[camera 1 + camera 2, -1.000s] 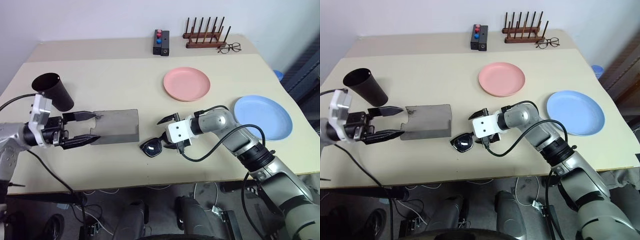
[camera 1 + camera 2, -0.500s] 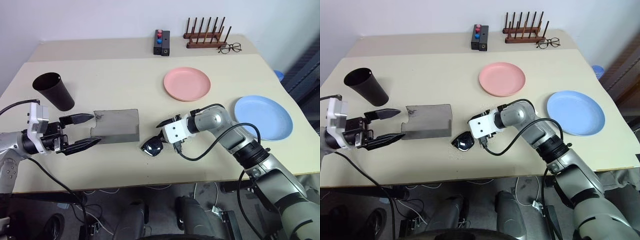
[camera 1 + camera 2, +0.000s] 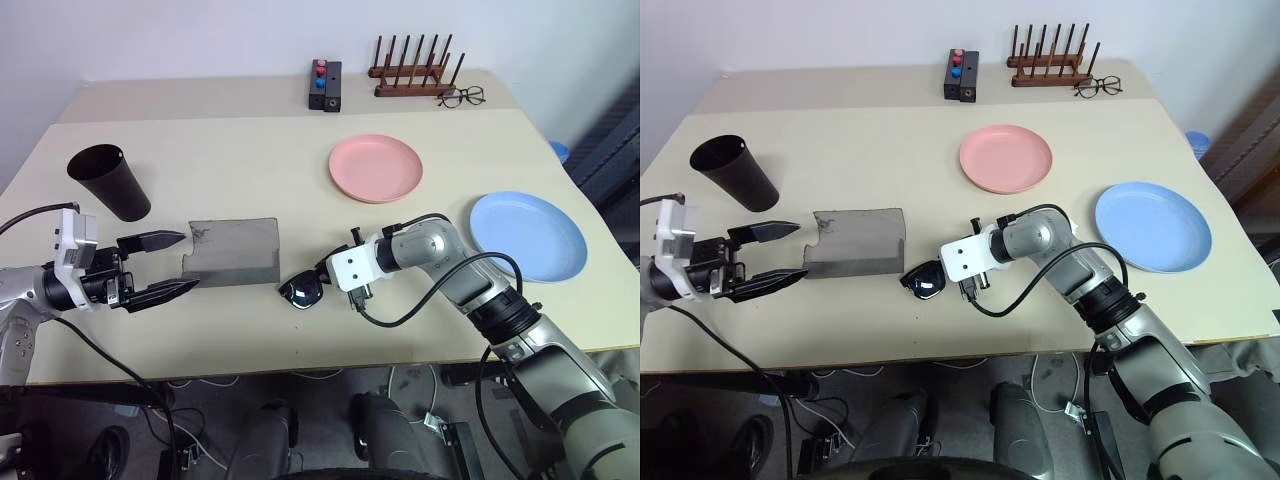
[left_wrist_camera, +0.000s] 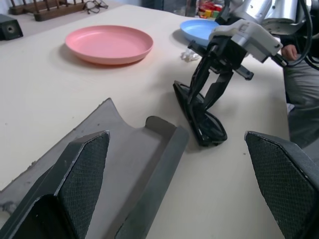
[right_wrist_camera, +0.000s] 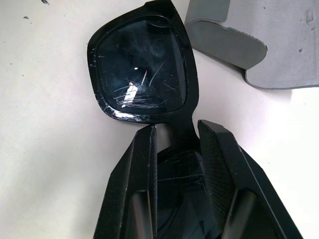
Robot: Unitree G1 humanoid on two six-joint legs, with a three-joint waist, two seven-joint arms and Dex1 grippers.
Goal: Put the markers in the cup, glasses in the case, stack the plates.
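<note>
Right wrist view: the glasses [image 5: 142, 74] lie on the table [image 3: 250, 160], just beside the case [image 3: 235, 252]. The right gripper [image 3: 325, 277] is closing on the frame at the bridge. The left gripper [image 3: 168, 265] hovers spread wide at the case's left end, near side of the cup [image 3: 108, 181].

Beige rectangular table [image 3: 230, 160]. Landmark: flat grey fabric case [image 3: 235, 252], set back from the front edge. Tall black tapered cup [image 3: 110, 182] behind-left of it, black thick-framed sunglasses [image 3: 304, 291] just right, round pink plate [image 3: 375, 168] behind-right, light blue plate [image 3: 527, 235] far right.
</note>
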